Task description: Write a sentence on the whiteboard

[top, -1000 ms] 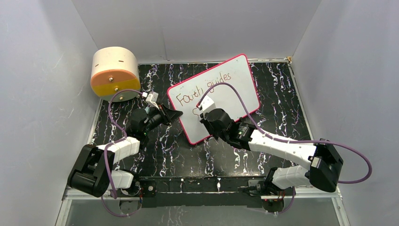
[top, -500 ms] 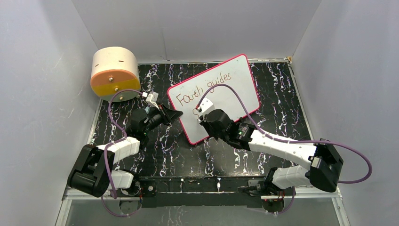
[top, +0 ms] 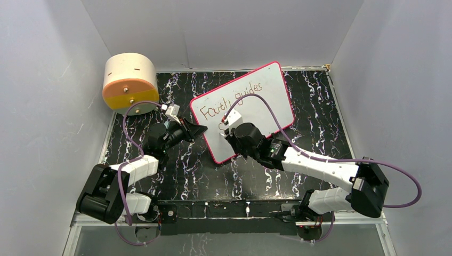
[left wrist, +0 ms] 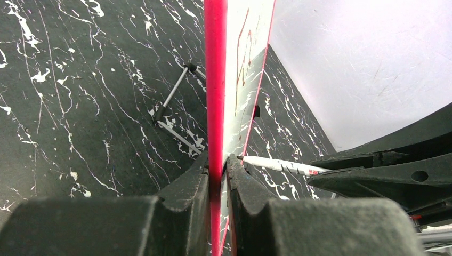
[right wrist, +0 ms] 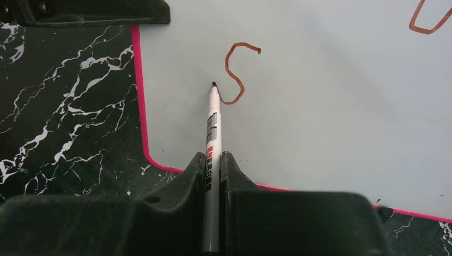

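The whiteboard [top: 266, 90] lies tilted on the black marbled table, pink-framed, with the sentence [top: 229, 98] reading "Faith guides" on its upper line. A lone "S" [right wrist: 237, 72] begins the second line. My left gripper [top: 198, 129] is shut on the whiteboard's left edge [left wrist: 215, 106]. My right gripper [top: 230, 129] is shut on a white marker [right wrist: 212, 154]; its tip sits on or just above the board beside the lower left of the "S". The marker also shows in the left wrist view [left wrist: 282, 165].
A round tan-and-orange drum [top: 129, 82] stands at the back left. A thin metal stand leg [left wrist: 173, 114] lies on the table behind the board. Grey walls enclose the table on three sides.
My right gripper has shifted slightly over the board's lower left part. The left arm and board have not moved.
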Motion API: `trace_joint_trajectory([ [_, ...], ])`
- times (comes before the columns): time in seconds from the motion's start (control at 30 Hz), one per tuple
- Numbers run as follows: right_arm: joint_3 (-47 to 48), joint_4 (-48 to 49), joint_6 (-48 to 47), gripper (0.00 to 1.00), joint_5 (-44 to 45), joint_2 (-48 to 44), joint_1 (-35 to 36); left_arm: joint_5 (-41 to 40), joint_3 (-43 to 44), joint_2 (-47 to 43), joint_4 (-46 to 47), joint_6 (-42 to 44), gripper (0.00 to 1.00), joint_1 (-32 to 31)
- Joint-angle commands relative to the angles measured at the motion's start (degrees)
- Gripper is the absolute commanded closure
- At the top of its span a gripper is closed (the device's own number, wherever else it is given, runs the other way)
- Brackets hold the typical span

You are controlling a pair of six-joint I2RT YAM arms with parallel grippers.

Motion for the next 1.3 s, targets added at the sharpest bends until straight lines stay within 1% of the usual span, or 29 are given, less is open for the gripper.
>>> trace_joint_trajectory([
  [0.0, 0.3, 3.9, 0.8, 1.00, -1.0, -3.3, 0.4, -0.7, 0.5, -0.8, -2.4, 2.0, 1.00, -0.6],
  [0.23, -0.4, 1.3, 0.8, 1.00, 6.9, -5.4, 0.2, -1.0, 0.5, -1.0, -2.6, 2.0, 1.00, -0.6],
  [0.37, -0.6, 1.3, 1.5, 1.00, 9.4, -5.2, -0.1, -1.0, 0.5, -1.1, -2.8, 2.1, 1.00, -0.6],
  [0.7, -0.4, 2.7, 1.8, 1.00, 6.9, -3.2, -0.2, -1.1, 0.6, -1.0, -3.0, 2.2, 1.00, -0.6],
  [0.97, -0.4, 4.3, 1.8, 1.00, 6.7, -1.8, -0.5, -1.0, 0.7, -0.8, -3.0, 2.2, 1.00, -0.6],
  [1.27, -0.4, 3.2, 1.6, 1.00, 7.9, -1.0, -1.0, -1.0, 0.7, -0.9, -3.0, 2.1, 1.00, -0.6],
])
